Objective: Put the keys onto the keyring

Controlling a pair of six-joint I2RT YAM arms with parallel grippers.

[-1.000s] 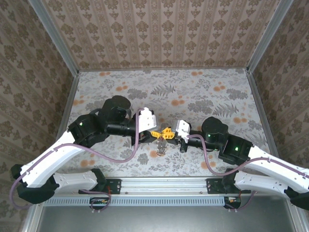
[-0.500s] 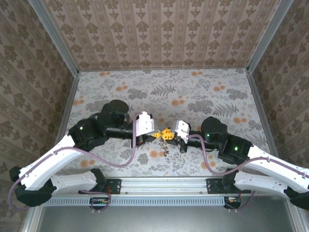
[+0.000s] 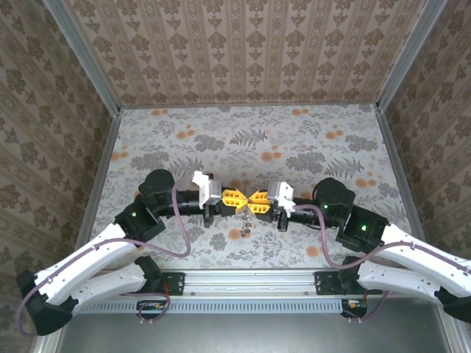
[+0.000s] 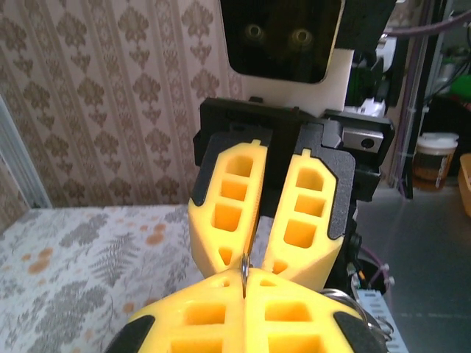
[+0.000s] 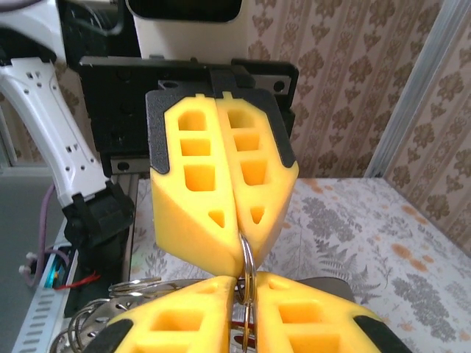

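Note:
The keyring (image 5: 248, 259) is a thin silvery metal ring held edge-on between the two yellow-fingered grippers, above the middle of the near table. My left gripper (image 3: 244, 198) is shut on its rim (image 4: 243, 265). My right gripper (image 3: 253, 199) faces it tip to tip. In the right wrist view its jaws stand slightly apart, with the ring in the gap. The keys (image 3: 246, 223), a small silvery bundle, hang below the fingertips. More silvery rings (image 5: 110, 288) show at the lower left of the right wrist view, and a bit of red shows between the right fingers.
The floral tabletop (image 3: 250, 140) stretches back to patterned walls, with metal corner posts (image 3: 81, 55) on both sides. A metal rail (image 3: 243, 281) runs along the near edge between the arm bases. Purple cables (image 3: 180, 239) loop beside each arm.
My left gripper has levelled almost in place and has shut on the ring. The right gripper's jaws have eased slightly apart. The key bundle still hangs below.

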